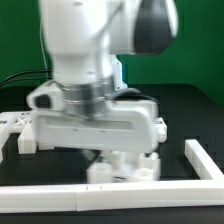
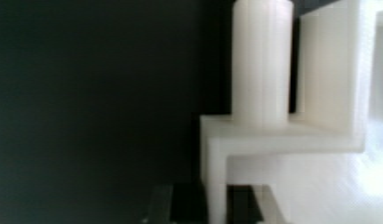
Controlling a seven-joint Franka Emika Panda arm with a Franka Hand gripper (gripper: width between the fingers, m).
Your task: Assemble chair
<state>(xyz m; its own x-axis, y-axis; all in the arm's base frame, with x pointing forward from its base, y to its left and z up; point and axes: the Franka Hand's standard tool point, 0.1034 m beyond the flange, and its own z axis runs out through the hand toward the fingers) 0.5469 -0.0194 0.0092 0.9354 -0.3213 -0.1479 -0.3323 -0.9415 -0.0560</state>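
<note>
I see the gripper [image 1: 103, 156] low over the black table [image 1: 190, 115], and its jaws are closed. In the wrist view the 2 dark fingers [image 2: 170, 206] stand right at the edge of a white chair part [image 2: 286, 140], an L-shaped block with 1 round post [image 2: 259, 60] upright on it. I cannot tell if they pinch this edge. In the exterior view this part sits just beside the border rail [image 1: 50, 190]. More white pieces [image 1: 14, 132] lie at the exterior view's left.

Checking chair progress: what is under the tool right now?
White chair pieces stand on the black table just below the tool. The tool's body covers their tops, so whether it grips one cannot be seen.
</note>
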